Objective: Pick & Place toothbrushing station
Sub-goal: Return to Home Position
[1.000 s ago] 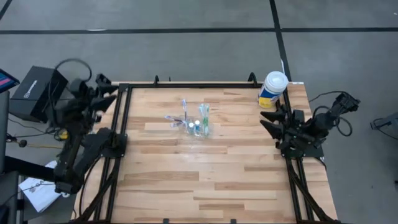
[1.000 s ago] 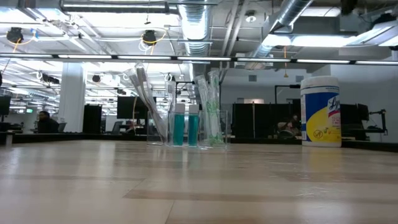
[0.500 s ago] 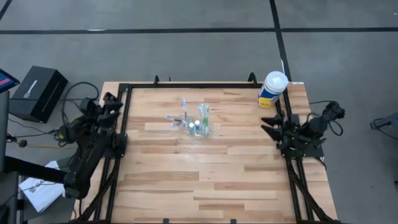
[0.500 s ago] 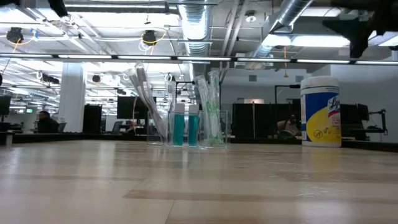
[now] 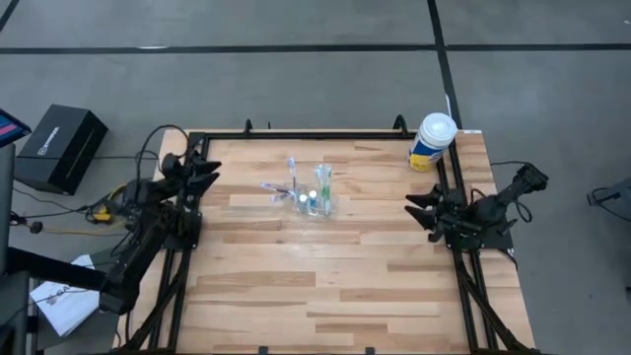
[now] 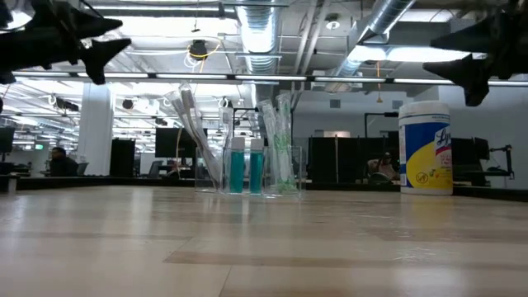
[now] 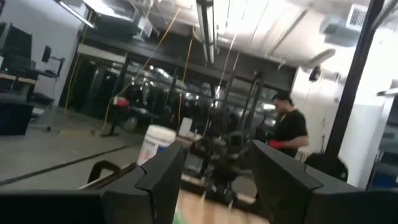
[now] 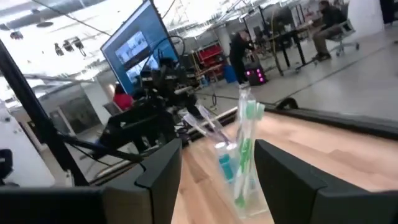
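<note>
A small clear plastic cup (image 5: 314, 200) stands upright on the wooden table (image 5: 325, 286), left of its middle. It holds two blue tubes with white caps (image 6: 247, 165), green toothbrushes (image 6: 281, 140) and purple-white toothbrushes (image 6: 189, 124) that lean out toward the table's left. It also shows in the right wrist view (image 8: 244, 149). My left gripper (image 5: 209, 171) is open and empty over the table's left edge, above table height (image 6: 97, 51). My right gripper (image 5: 413, 206) is open and empty near the right edge (image 6: 462, 73), pointing at the cup.
A white-lidded yellow-and-blue canister (image 5: 433, 141) stands at the far right corner. A black frame (image 5: 296, 134) runs along the table's edges. A black box (image 5: 59, 148) sits on the floor to the left. People show in the room behind (image 7: 289, 127).
Both arms have come down into the low view. My left gripper has gone toward the table's right edge, over the left frame rail. My right gripper has gone a little toward the cup and the near edge. The cup has not moved.
</note>
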